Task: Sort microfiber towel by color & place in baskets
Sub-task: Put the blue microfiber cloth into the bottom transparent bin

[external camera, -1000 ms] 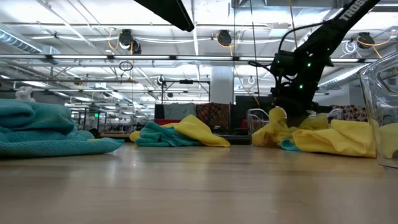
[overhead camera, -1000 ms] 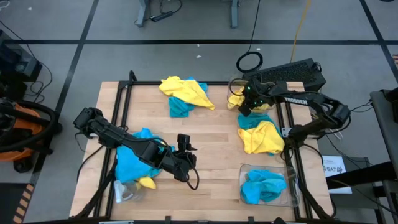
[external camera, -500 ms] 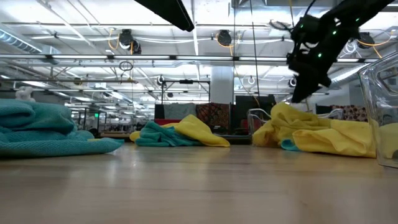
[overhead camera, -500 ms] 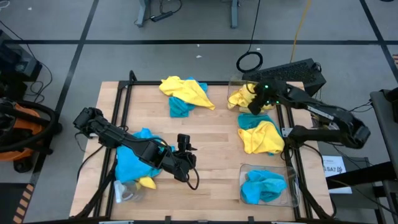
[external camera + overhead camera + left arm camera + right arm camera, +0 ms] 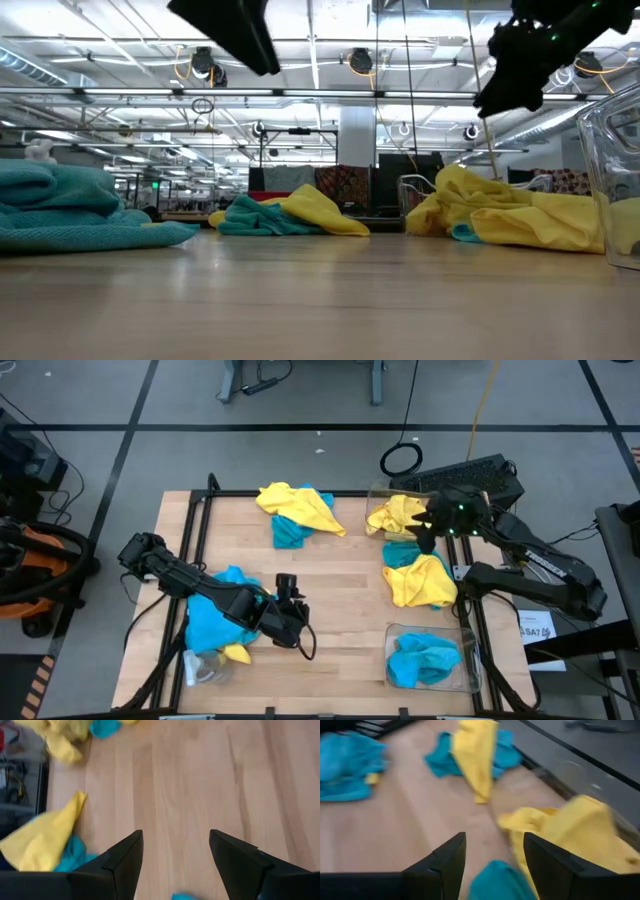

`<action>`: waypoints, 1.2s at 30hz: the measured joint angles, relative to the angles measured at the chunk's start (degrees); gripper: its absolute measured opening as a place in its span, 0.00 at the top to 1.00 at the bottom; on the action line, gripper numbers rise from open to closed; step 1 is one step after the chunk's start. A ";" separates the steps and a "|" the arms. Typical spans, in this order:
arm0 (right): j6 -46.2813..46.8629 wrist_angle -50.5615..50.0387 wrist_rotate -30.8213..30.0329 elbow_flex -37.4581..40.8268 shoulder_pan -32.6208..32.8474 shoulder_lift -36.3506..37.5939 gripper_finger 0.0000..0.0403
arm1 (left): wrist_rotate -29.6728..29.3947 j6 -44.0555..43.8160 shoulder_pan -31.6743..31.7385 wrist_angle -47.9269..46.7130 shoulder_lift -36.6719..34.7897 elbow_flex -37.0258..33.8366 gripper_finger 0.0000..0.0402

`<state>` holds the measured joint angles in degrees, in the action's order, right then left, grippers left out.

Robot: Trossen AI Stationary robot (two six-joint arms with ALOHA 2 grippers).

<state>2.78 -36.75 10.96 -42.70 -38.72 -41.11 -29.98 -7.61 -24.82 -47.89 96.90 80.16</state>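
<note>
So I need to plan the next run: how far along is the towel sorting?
Partly done. The near basket holds blue towels; the far basket holds a yellow towel. Right gripper and left gripper are open and empty. Three mixed piles remain on the table.

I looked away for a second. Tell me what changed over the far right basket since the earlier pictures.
The right end effector let go of a yellow towel, which now lies in the far basket, then rose and drew back toward the table's right edge, jaws open. The left end effector shifted slightly and stays open over bare wood. The other towel piles and the near basket of blue towels did not move.
</note>
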 joint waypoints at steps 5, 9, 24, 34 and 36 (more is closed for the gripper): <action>0.35 -0.01 5.86 0.00 3.50 2.77 0.53 | 1.15 -5.85 0.00 -6.69 0.00 0.00 0.41; 1.10 -0.07 9.00 -0.02 7.19 3.75 0.54 | 4.26 -10.32 -0.07 -12.12 0.00 0.00 0.41; 2.35 -0.17 8.98 -0.04 19.66 3.94 0.54 | 10.68 -19.67 -0.20 -17.88 0.01 -8.14 0.41; 2.63 -0.20 6.24 -0.06 24.54 3.94 0.54 | 19.19 -22.32 -0.20 -21.17 0.00 -9.53 0.41; 3.28 -0.25 4.51 -0.07 25.43 3.93 0.54 | 20.06 -22.75 -0.22 -22.48 0.00 -9.53 0.41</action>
<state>6.06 -37.00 15.47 -42.76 -13.29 -37.18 -9.91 -30.35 -25.04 -70.37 96.90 70.63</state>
